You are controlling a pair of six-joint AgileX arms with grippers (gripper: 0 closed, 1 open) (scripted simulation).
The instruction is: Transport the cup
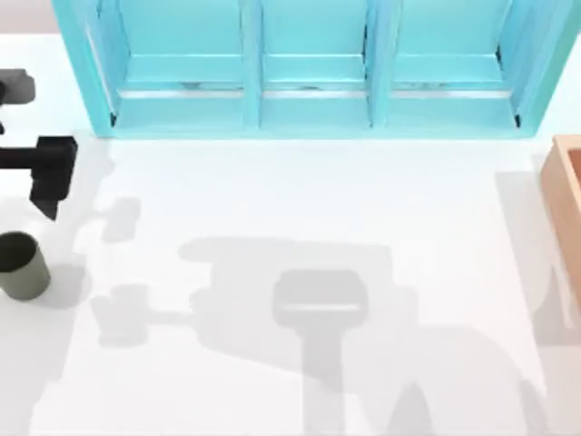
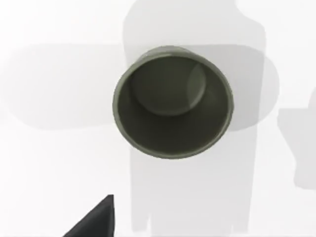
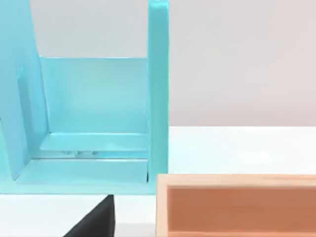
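The cup (image 1: 20, 265) is small, olive-grey and upright, standing on the white table near the left edge. Seen from straight above in the left wrist view, the cup (image 2: 173, 101) shows its dark inside and holds nothing. My left gripper (image 1: 50, 177) hangs a little behind the cup, toward the shelf, and does not touch it. A black part of that gripper (image 2: 96, 222) appears in the left wrist view, apart from the cup. A black part of my right gripper (image 3: 96, 222) shows in the right wrist view, facing the shelf's right end.
A turquoise shelf (image 1: 309, 100) with three open bays spans the back of the table. An orange-brown box (image 1: 567, 195) sits at the right edge; the box (image 3: 237, 205) lies in front of the shelf's end (image 3: 158, 98). The arms cast shadows on the table's middle.
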